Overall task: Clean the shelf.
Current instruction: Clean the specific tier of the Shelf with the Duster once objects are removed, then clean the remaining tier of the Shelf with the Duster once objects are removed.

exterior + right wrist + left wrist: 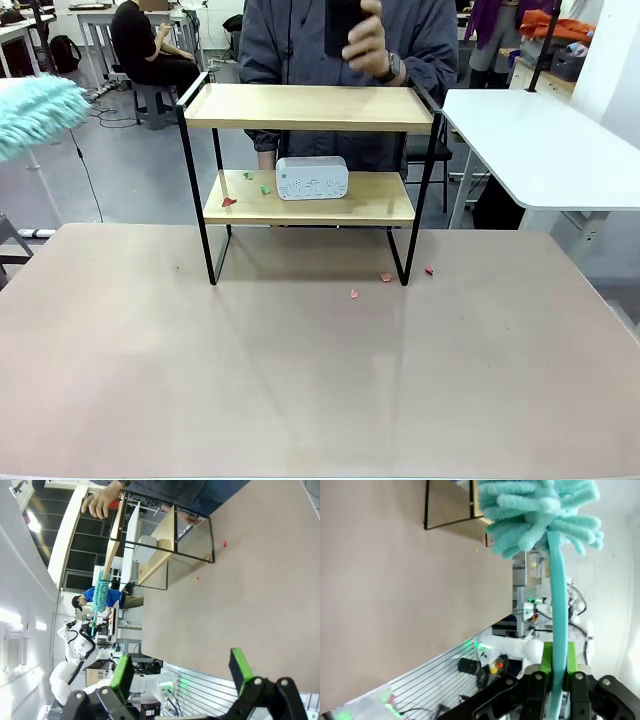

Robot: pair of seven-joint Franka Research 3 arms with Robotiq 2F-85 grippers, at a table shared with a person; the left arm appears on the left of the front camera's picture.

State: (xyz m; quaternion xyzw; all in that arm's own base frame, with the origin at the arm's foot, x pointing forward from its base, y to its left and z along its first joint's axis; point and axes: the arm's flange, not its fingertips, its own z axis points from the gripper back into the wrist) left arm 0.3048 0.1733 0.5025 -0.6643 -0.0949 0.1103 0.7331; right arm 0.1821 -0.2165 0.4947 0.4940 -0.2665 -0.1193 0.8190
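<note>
The shelf [310, 107] stands mid-table, two light wooden boards in a black frame. On its lower board sit a white box [312, 178] and red and green scraps [229, 201]. More red scraps [386, 277] lie on the table by its right legs. My left gripper [558, 657] is shut on the handle of a teal fluffy duster [540, 510], held high off to the shelf's left; the duster head [35, 110] shows at the picture's left edge. My right gripper [181, 662] is open, nothing between its fingers, well back from the shelf [165, 535].
A person stands right behind the shelf, one hand [372, 45] raised with a dark object. A white side table [545, 150] stands at the back right. The brown tabletop [300, 380] spreads wide in front of the shelf.
</note>
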